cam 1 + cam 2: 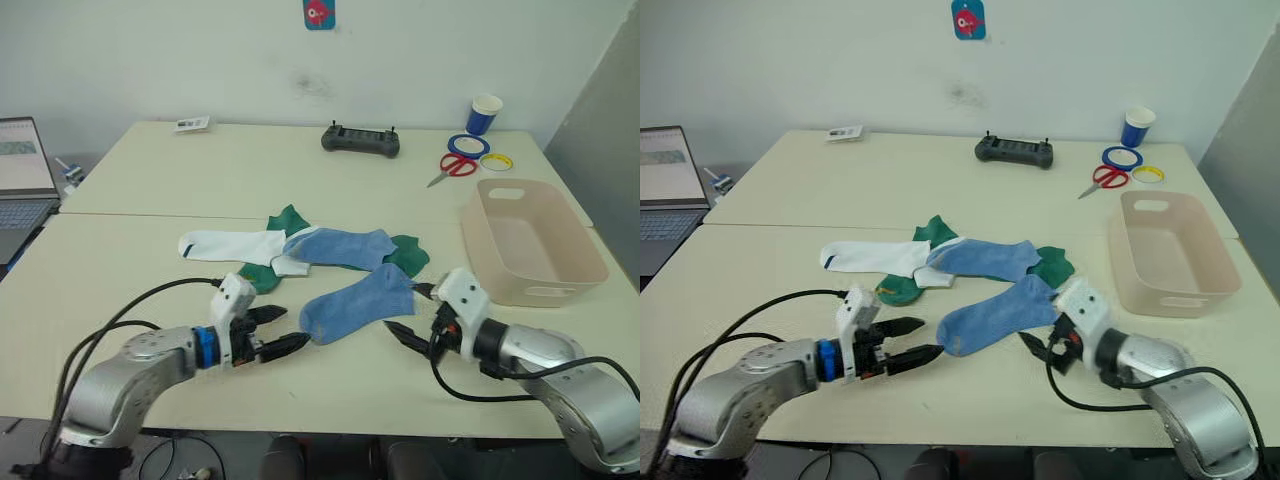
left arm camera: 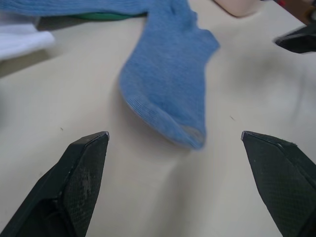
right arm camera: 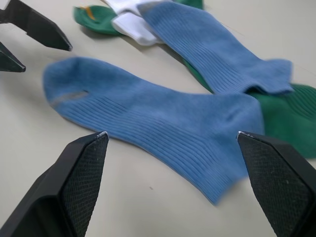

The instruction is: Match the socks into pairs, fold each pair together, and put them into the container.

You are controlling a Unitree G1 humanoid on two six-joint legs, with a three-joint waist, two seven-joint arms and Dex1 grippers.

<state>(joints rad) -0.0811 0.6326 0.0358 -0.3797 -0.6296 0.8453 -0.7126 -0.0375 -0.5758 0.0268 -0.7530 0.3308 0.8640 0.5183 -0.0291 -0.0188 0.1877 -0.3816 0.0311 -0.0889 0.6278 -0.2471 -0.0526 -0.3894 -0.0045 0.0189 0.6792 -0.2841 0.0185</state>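
Along the frame's top, a black handheld controller [image 1: 360, 140] lay centrally, with red-handled scissors [image 1: 454, 167], blue [image 1: 468, 146] and yellow tape rolls [image 1: 497, 161] and a blue-and-white paper cup [image 1: 484, 113] rightward, an open laptop [image 1: 24, 175] far left.

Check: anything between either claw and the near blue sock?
Nothing visible. The left claw sits open at the toe end of the near blue sock, the right claw open at its cuff end, with bare table in the left gap and the cuff end in the right. The second blue sock lies behind it, not between.
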